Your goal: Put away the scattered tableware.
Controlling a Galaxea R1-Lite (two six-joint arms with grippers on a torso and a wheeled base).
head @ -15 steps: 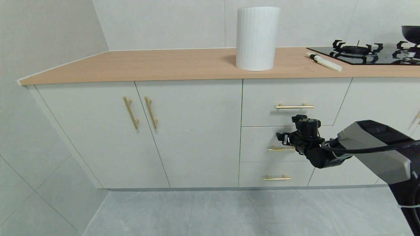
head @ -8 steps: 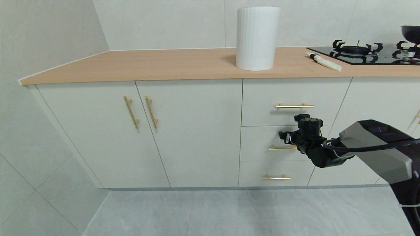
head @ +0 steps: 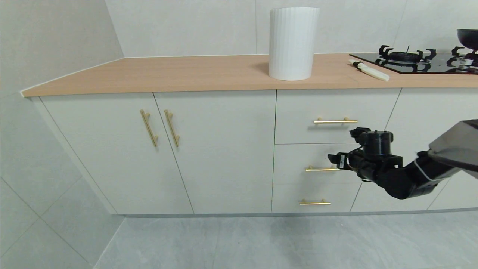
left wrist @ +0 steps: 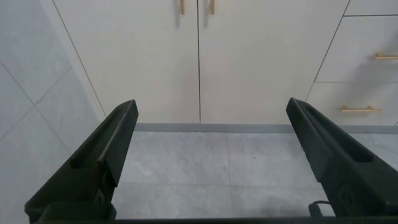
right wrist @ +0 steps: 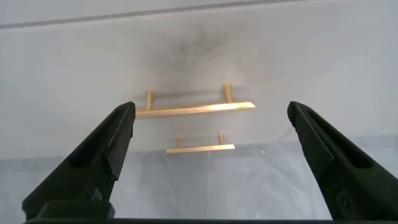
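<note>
Before the slim brass bar handle (head: 321,169) of the matte drawer (head: 295,157), the right gripper (head: 336,161) gapes wide, empty.

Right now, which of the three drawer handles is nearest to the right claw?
The middle drawer handle: the right claw sits open by its right end, while the top handle and bottom handle lie farther off.

Table (head: 168,74) butts into wall corner at its left end. Canister (head: 293,43) upright on table, nearer front edge. Knife (head: 369,70) flat to its right, well apart from it, just beside hob (head: 414,61) at table's right end. Pan (head: 468,37) on hob's far side. Under table: paired door handles (head: 160,128) at left, three stacked drawers at right. Right gripper (head: 334,161) in front of middle drawer handle (head: 321,169), near its right end, bottom drawer handle (head: 314,203) below.
</note>
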